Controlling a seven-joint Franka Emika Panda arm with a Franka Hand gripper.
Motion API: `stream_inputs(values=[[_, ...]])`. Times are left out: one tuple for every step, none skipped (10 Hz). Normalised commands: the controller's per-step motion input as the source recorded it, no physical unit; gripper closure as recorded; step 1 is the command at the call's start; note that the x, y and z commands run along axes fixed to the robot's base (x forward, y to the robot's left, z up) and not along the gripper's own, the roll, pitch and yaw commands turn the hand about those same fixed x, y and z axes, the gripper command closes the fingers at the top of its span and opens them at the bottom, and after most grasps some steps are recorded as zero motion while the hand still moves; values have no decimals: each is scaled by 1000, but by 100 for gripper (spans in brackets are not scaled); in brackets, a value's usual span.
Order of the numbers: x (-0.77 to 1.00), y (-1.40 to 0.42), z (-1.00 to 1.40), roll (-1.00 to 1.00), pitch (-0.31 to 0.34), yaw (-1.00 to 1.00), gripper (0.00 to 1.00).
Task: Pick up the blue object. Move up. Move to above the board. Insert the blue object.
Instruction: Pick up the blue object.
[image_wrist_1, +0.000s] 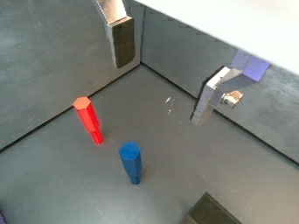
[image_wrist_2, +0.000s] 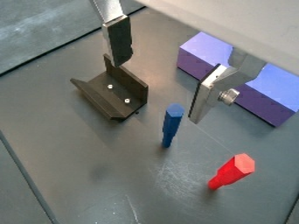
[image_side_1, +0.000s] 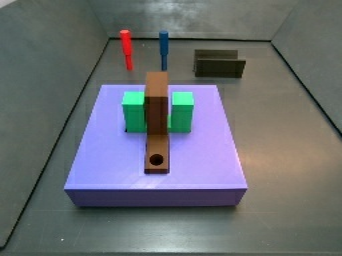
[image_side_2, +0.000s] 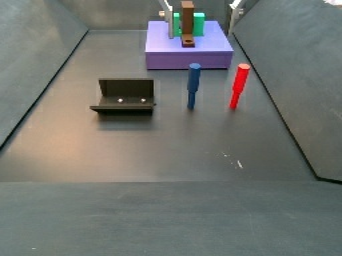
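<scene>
The blue object (image_wrist_1: 131, 164) is a short blue peg standing upright on the dark floor beside the red peg (image_wrist_1: 89, 119). It also shows in a wrist view (image_wrist_2: 170, 125) and in both side views (image_side_1: 163, 47) (image_side_2: 194, 85). The gripper (image_wrist_1: 163, 66) (image_wrist_2: 163, 66) hangs open and empty above the floor, clear of the blue object. Nothing is between its fingers (image_wrist_1: 121, 39). The board (image_side_1: 158, 115) is a brown piece with a tall upright middle, standing on the purple slab, with a round hole (image_side_1: 159, 160) near each end. The board also shows in a side view (image_side_2: 189, 33).
The purple slab (image_side_1: 201, 150) (image_wrist_2: 216, 54) carries a green block (image_side_1: 134, 112) on each side of the board's upright part. The dark fixture (image_wrist_2: 111, 92) (image_side_2: 124, 96) (image_side_1: 219, 64) stands near the pegs. The red peg shows in further views (image_wrist_2: 232, 171) (image_side_2: 241, 85). Grey walls enclose the floor.
</scene>
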Motion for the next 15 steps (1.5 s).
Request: stream_inputs(values=[[-6, -40, -109, -87, -53, 40, 0], [-11, 0, -100, -80, -71, 20, 0], [-17, 0, -91, -70, -64, 29, 0], [0, 0, -83, -54, -44, 29, 0], [0, -6, -86, -53, -44, 23, 0], [0, -3, -80, -46, -39, 14, 0], [0, 0, -71, -46, -31, 6, 0], [0, 0, -11, -33, 0, 0, 0], [0, 0, -14, -23, 0, 0, 0], [-6, 0, -46, -27, -14, 0, 0], [0, -40, -66, -63, -27, 0, 0], [91, -171, -100, -96, -16, 0, 0], [0, -137, -86, -84, -1, 0, 0], [97, -191, -83, -114, -11, 0, 0], [266, -160, -231, -143, -19, 0, 0]])
